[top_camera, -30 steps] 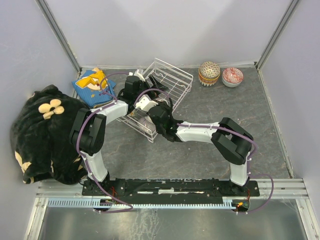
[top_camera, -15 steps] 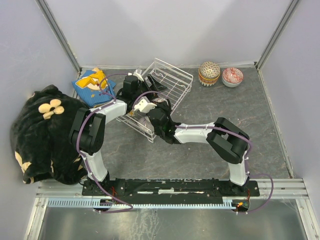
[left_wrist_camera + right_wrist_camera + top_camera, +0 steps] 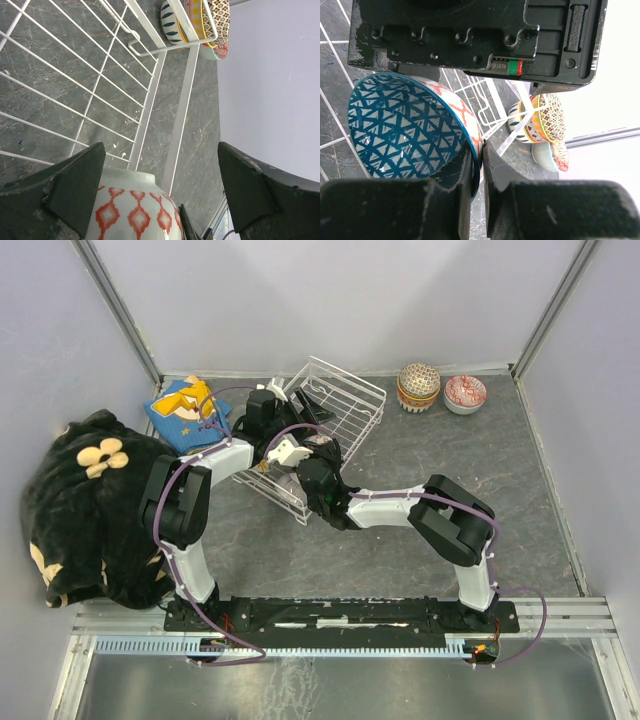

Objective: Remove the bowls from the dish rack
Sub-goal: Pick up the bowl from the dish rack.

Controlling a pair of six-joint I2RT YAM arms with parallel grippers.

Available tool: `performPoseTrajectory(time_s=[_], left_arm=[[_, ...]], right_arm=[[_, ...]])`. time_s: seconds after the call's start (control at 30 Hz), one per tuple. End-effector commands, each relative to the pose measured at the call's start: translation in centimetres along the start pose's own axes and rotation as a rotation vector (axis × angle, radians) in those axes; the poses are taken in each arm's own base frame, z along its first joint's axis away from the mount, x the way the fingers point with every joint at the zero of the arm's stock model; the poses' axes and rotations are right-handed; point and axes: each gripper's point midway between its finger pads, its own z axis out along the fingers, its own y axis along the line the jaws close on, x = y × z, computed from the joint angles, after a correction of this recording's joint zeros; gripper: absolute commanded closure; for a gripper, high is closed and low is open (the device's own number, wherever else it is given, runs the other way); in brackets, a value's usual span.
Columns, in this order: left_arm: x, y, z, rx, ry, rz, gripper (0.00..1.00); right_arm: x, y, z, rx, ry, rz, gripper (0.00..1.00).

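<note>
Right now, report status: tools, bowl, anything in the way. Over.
Right tool shut on patterned bowl, at the rim. Left tool open, straddling same bowl. Bowl at the dish rack. Left tool crowds the lift path.

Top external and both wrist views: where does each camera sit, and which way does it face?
Top external: overhead, looking down on the dish rack; both arms show.
Left wrist: facing the rack's wires, framed by the open left tool.
Right wrist: facing the bowl that the right tool pinches.
Both wrist views share that bowl.
</note>
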Motion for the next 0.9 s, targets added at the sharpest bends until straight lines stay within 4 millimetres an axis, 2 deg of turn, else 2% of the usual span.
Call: performPoseTrajectory(time_s=[0.0,0.33,0.87], left_arm=[[-0.3,-3.5,0.7,0.089,-0.001,-0.007,0.01],[-1.2,-3.9,0.8,0.099,-0.014,-0.007,0.01],[-2.8,-5.3,1.3,0.12,-0.031,0.001,0.01]], right_arm=[[-0.4,1.6,-1.0,-0.036,-0.02,-0.12,0.99],[-0.4,1.3,-0.9,-0.024,-0.015,-0.135,0.99],[-0.7,-0.3,0.2,0.0,-0.004,-0.117,0.99]])
